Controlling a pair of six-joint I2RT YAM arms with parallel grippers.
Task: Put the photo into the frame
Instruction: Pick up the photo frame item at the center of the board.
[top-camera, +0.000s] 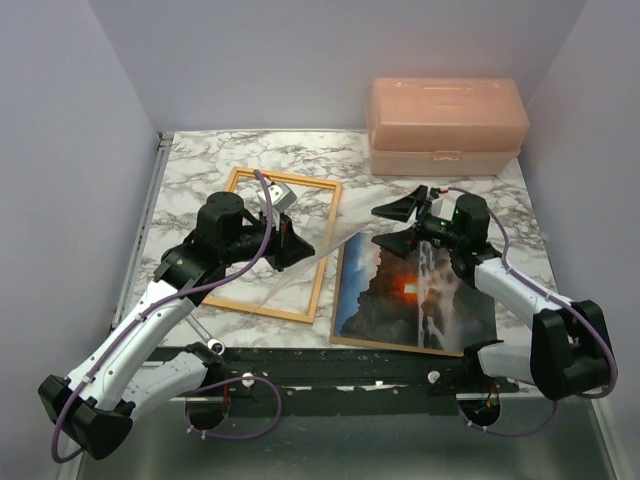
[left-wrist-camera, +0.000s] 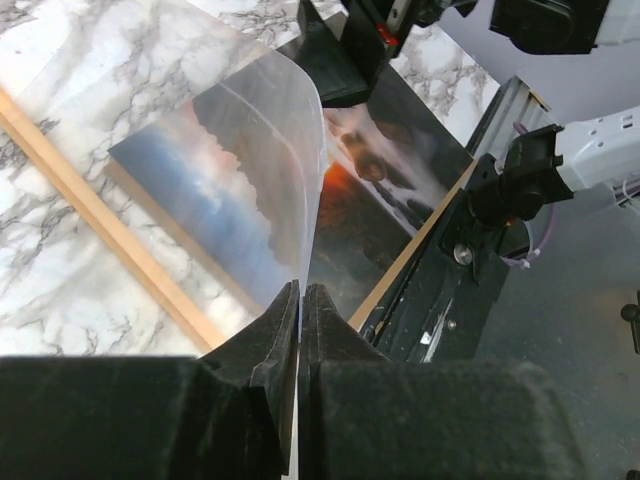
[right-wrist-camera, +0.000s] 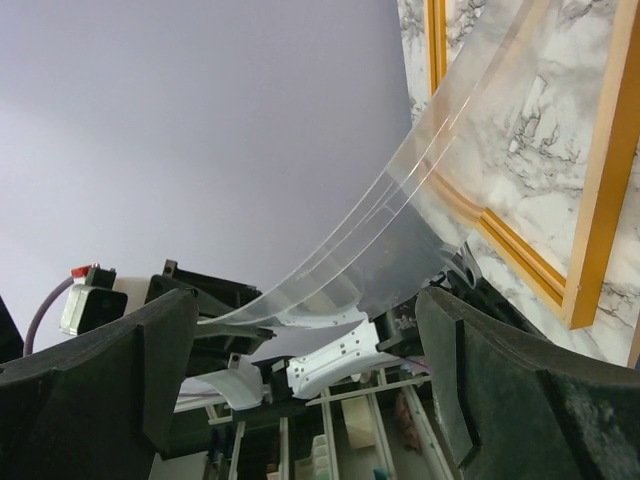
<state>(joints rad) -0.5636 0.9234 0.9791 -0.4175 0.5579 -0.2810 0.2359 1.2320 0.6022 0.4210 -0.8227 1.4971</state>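
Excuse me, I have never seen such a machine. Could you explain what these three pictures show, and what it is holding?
These are two robot arms bolted to a marble table. One picture looks down from above; the other two come from small cameras on each wrist. On the table lie an orange wooden frame, empty, and to its right the photo of a red sun on a brown board. A pink plastic box stands at the back. The left claw is shut on the edge of a clear plastic sheet, which droops down over the table. The right claw is wide open above the photo and holds nothing.
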